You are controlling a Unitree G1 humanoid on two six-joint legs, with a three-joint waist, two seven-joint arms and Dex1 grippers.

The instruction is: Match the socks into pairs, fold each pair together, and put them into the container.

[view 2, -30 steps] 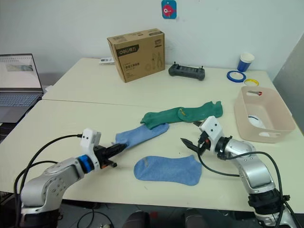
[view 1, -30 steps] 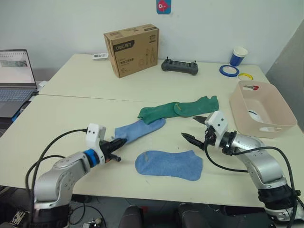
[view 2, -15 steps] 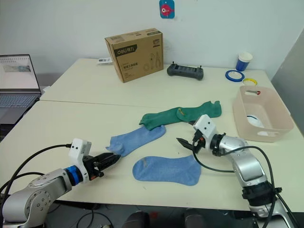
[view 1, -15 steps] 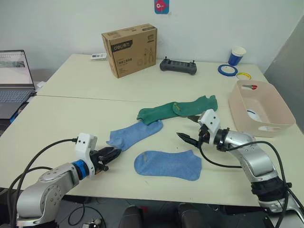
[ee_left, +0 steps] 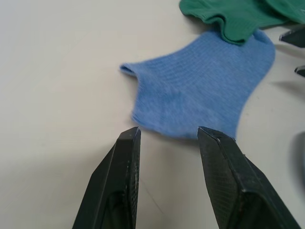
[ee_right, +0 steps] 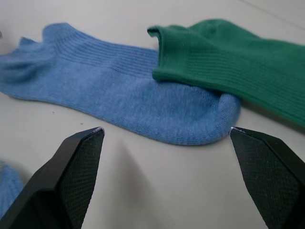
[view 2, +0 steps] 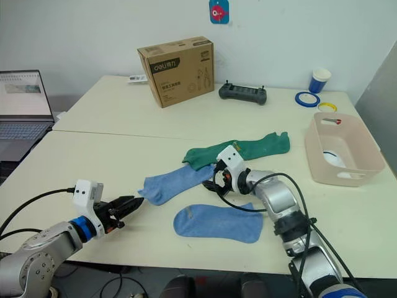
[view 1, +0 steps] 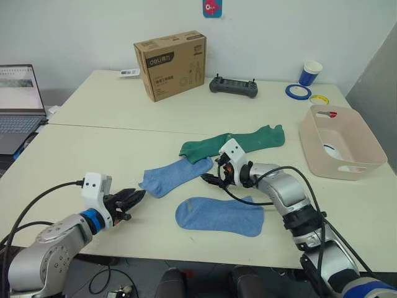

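Two light blue socks and the dark green ones are out on the table (view 1: 93,143); white socks hard to make out, just a pale patch inside the pink container (view 1: 340,141), partly hidden by its wall. The two dark green socks (view 1: 231,143) overlap, so where one ends is unclear. One's cuff lies over the end of the upper blue sock (view 1: 175,176). Lower blue sock (view 1: 219,215) lies flat, apart from the upper one, on the side away from the green socks.

Around: cardboard box (view 1: 170,64), black controller (view 1: 233,86), blue paper cup (view 1: 311,72), tape rolls (view 1: 298,92) beyond the green socks; laptop (view 1: 18,105) cut off at the frame edge. Right arm's cable crosses over the lower blue sock.

Left gripper (view 1: 133,198) is parted, empty, low over the table just short of the upper blue sock's near end, sock lined up ahead of the gap between its fingers (ee_left: 224,162). Right gripper (view 1: 211,174) spread wide, empty, at that sock's other end beside the green cuff, nothing between the jaws.
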